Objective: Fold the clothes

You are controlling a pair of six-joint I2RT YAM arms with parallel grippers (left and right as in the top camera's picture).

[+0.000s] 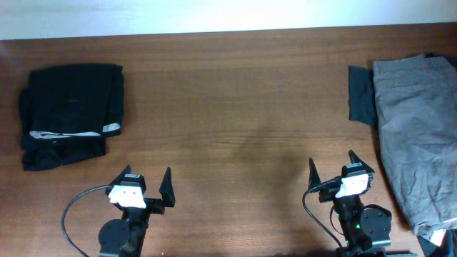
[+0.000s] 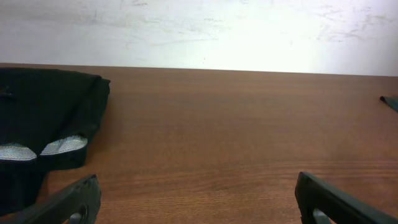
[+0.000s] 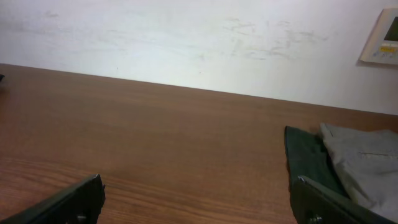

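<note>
Nearest: left gripper (image 1: 148,180) and right gripper (image 1: 331,170), both spread wide and empty, the left one well to the left of the right gripper. Farther: shorts (image 1: 414,121), rumpled, to the right of and beyond the right gripper. Probably light, limp cloth; pinch an edge hem.

Black folded garment (image 1: 71,96) on wooden table (image 1: 235,128)
</note>
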